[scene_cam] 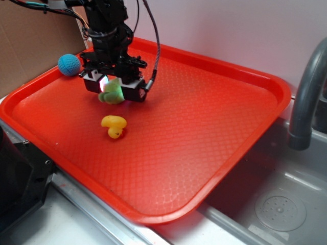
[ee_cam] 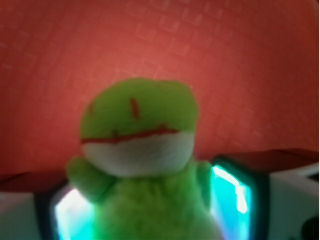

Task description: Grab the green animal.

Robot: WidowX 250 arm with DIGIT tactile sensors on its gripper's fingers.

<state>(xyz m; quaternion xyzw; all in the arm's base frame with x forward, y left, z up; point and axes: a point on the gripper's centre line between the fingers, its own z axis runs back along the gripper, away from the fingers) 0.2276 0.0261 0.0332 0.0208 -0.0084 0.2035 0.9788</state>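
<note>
Grasp step: claw (scene_cam: 113,89) pinching the green animal (scene_cam: 112,93) between its fingers, duck (scene_cam: 114,126) at 6 o'clock. Next: lift clear, grip held.

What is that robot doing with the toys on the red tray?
The robot's claw is down at the back left of the red tray, closed around the green plush frog. The wrist view shows the frog sitting between the two fingers, its face pointing out. Whether it has been lifted off the tray is hard to tell. A yellow rubber duck sits just in front of it, and a blue crocheted ball rests on the tray's back left rim. Neither is being touched.
</note>
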